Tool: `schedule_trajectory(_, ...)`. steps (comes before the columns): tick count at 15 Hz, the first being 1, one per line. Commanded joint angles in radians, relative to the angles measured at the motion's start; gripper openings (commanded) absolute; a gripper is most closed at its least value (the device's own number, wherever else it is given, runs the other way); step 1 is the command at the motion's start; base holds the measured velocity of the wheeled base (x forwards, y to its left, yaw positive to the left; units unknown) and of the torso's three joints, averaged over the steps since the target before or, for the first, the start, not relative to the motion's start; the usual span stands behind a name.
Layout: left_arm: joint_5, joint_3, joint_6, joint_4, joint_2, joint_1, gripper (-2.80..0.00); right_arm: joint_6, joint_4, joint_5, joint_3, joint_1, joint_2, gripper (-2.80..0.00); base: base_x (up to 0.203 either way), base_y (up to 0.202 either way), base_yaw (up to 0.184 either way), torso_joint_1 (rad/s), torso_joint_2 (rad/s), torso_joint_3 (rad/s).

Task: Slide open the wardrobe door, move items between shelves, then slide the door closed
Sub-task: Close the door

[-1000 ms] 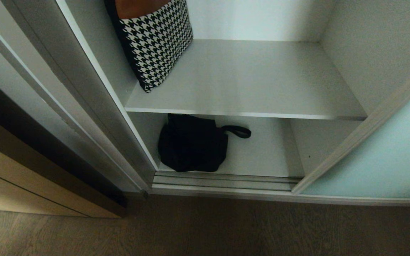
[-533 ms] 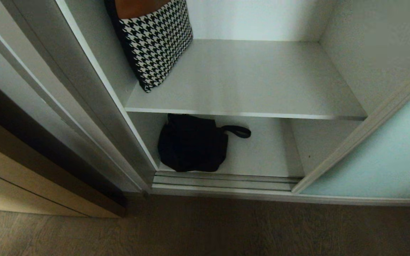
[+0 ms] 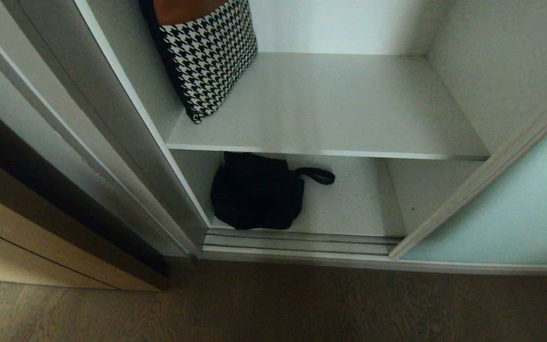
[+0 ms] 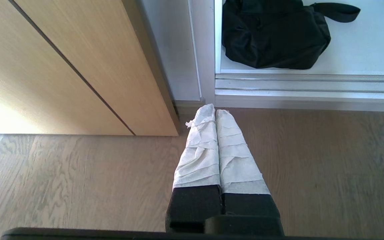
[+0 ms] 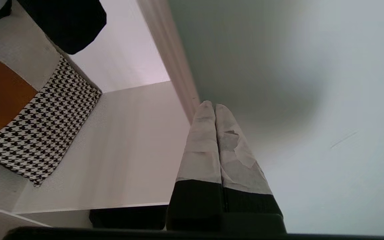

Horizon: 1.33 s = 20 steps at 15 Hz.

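The sliding wardrobe door (image 3: 515, 213), frosted pale blue-green glass in a silver frame, stands slid to the right, leaving the wardrobe open. A floppy black bag (image 3: 254, 192) with a loop strap lies at the left of the lower shelf (image 3: 359, 209). The upper shelf (image 3: 340, 109) is bare at its middle and right. Neither arm shows in the head view. My right gripper (image 5: 211, 105) is shut and holds nothing, its tips close to the door's frame edge (image 5: 175, 66), beside the glass (image 5: 312, 83). My left gripper (image 4: 215, 111) is shut and empty, low over the floor, short of the bag (image 4: 272, 36).
A black-and-white houndstooth cushion (image 3: 207, 52) with an orange patch leans at the upper shelf's left; a dark shape (image 5: 65, 20) shows beyond it. The door track (image 3: 297, 242) runs along the wardrobe's base. A light wood panel (image 4: 62, 66) stands left of the wardrobe above the wooden floor (image 3: 302, 304).
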Motion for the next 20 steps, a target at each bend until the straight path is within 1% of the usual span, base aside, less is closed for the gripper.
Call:
schedule_trajectory(1,0.0,0.0,0.001,0.0,0.001,0.0,-2.8,0.002,0.001,0.003,-0.002,0.003,0.021,-2.8,0.0,0.0,0.0,0.0,0.0,0.0)
schedule_trajectory(4,0.0,0.0,0.001,0.0,0.001,0.0,-2.8,0.002,-0.047,-0.001,0.0,0.003,0.041,-2.8,0.0,0.0,0.0,0.0,0.0,0.0)
schedule_trajectory(6,0.0,0.0,0.001,0.0,0.001,0.0,-2.8,0.002,-0.051,0.002,0.001,0.005,0.044,-2.8,0.0,0.0,0.0,0.0,0.0,0.0)
schedule_trajectory(9,0.0,0.0,0.001,0.0,0.001,0.0,-2.8,0.002,-0.045,0.009,0.001,0.046,0.041,-2.8,0.0,0.0,0.0,0.0,0.0,0.0)
schedule_trajectory(17,0.0,0.0,0.001,0.0,0.001,0.0,-2.8,-0.01,-0.028,0.008,0.002,0.224,0.024,-2.8,0.0,0.0,0.0,0.0,0.0,0.0)
schedule_trajectory(20,0.0,0.0,0.001,0.0,0.001,0.0,-2.8,-0.023,-0.018,0.008,0.002,0.321,0.021,-2.8,0.0,0.0,0.0,0.0,0.0,0.0)
